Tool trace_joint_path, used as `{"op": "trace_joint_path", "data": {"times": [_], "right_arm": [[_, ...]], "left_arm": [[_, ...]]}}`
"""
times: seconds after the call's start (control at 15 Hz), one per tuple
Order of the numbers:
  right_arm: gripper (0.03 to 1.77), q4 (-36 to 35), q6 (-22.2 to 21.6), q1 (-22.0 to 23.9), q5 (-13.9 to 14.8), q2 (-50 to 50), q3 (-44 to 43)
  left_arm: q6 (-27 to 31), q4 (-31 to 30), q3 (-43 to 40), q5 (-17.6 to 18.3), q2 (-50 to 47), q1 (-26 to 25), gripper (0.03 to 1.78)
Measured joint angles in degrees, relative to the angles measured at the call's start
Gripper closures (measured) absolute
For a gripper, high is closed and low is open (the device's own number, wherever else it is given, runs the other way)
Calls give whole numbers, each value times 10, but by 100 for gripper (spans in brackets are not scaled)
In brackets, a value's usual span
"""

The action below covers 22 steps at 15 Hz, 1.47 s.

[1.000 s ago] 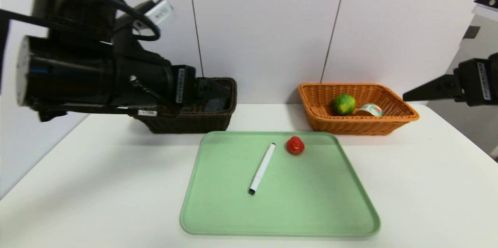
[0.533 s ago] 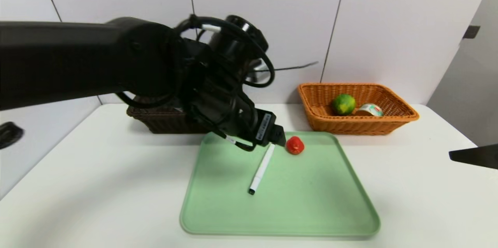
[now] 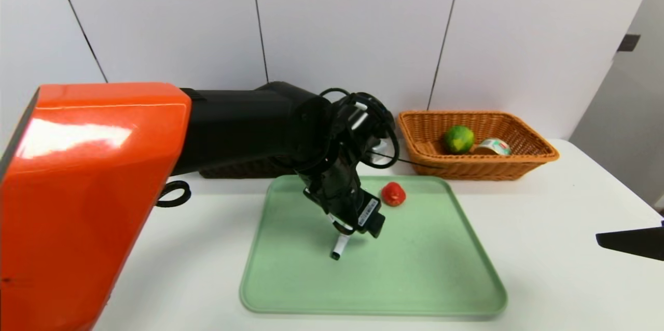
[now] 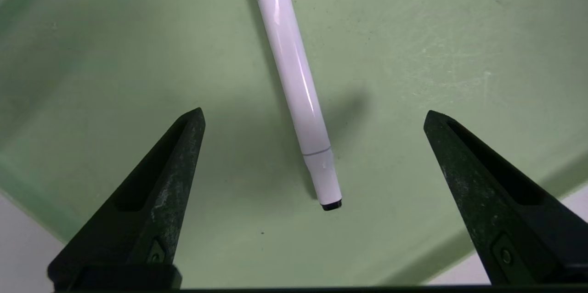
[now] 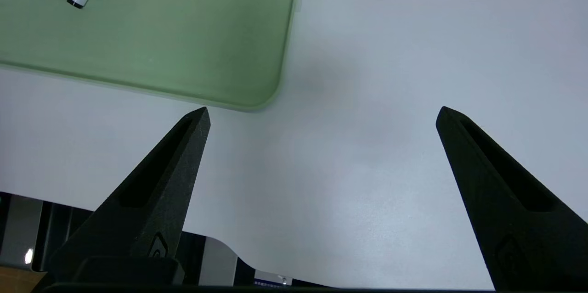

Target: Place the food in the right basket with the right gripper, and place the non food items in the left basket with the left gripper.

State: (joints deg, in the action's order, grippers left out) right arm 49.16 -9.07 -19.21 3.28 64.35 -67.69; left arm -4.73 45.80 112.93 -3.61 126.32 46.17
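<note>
White marker pen (image 4: 298, 81) lying on the green tray (image 3: 415, 269), left tool (image 4: 314, 118) above the tray, fingers wide apart around the pen, nothing gripped, right tool (image 5: 324, 116) spread wide and empty, over the bench (image 5: 358, 169) beside the tray.

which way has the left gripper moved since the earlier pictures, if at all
Yes: the left gripper has moved from beside the dark basket to over the green tray.
</note>
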Motion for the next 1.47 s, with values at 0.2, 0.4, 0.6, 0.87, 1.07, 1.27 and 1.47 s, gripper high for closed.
{"op": "trace_joint_path", "data": {"times": [0.2, 0.4, 0.6, 0.87, 1.07, 1.27, 1.47], "right_arm": [[11, 0, -2, 0, -5, -4, 12], [10, 0, -1, 0, -6, -14, 29], [10, -1, 0, 0, -5, -25, 34], [10, -1, 1, 0, -5, -31, 34], [10, -2, 2, -2, -5, -32, 34], [10, -2, 3, -2, -4, -33, 33], [10, -2, 15, -3, -4, -38, 33]], "left_arm": [[-2, -3, 2, 0, 15, 0, 12], [-24, -33, 3, -2, 28, 0, 12], [-37, -39, 3, -18, 40, 0, 12], [-47, -39, 4, -20, 45, 1, 12], [-62, -31, 3, -19, 45, 1, 12], [-66, -28, 3, -19, 44, 2, 18], [-72, -29, 3, -18, 45, 3, 67]]}}
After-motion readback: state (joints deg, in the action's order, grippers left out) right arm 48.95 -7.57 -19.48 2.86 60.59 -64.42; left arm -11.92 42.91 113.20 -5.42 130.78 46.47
